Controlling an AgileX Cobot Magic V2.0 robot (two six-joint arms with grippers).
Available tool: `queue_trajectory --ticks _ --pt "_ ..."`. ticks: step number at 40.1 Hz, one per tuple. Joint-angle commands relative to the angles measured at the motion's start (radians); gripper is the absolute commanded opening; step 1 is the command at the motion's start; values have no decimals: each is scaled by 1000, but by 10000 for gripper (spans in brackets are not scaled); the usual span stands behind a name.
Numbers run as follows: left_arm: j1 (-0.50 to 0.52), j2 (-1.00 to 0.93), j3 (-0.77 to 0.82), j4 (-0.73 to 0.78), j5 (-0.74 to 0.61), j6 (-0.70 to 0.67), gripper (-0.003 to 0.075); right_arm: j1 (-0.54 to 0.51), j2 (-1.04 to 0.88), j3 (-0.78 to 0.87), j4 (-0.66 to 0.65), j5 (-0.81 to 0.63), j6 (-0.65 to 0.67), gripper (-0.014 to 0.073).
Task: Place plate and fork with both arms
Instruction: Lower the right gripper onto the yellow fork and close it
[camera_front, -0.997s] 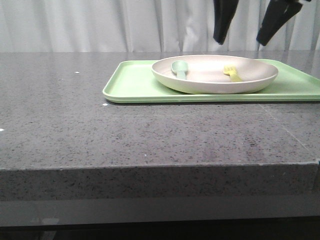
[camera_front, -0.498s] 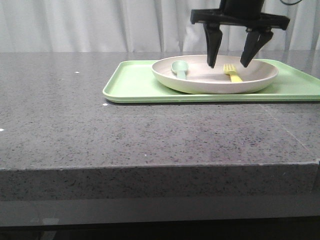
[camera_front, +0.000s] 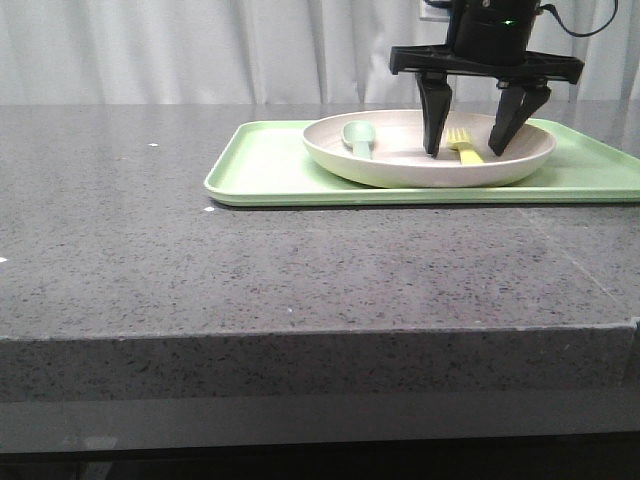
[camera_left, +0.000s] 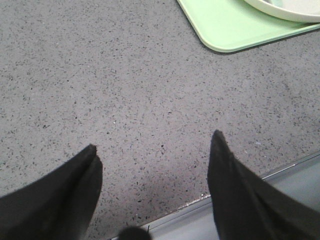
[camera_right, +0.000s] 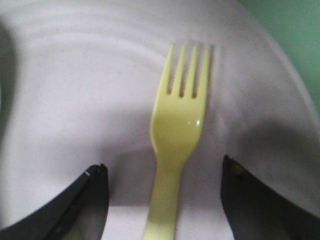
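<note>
Even soft light, right wrist view blurred, hand shadows on plate (camera_right: 75, 100)

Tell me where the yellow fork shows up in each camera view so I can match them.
Front view: fork lies in the plate, between the open right gripper fingers.
Left wrist view: not in it.
Right wrist view: fork centred, tines away from the fingers.
Shared landmark: the plate.

No text, label, brand, number or sign is being shown legibly in any view. Nothing readable is being displayed on the plate (camera_front: 400, 165), the fork (camera_right: 177, 145), the tray (camera_front: 270, 170) or the dark speckled table (camera_front: 300, 270). A small green light is being shown at upper right of the front view, possibly an indicator, but no marking can be read there.
</note>
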Motion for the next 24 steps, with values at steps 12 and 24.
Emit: queue_trajectory --ticks 12,24 --pt "3 0 -28 -4 -70 0 451 -7 -66 -32 1 97 1 318" --pt "3 0 -28 -4 -68 0 451 -9 -66 -32 1 98 1 318"
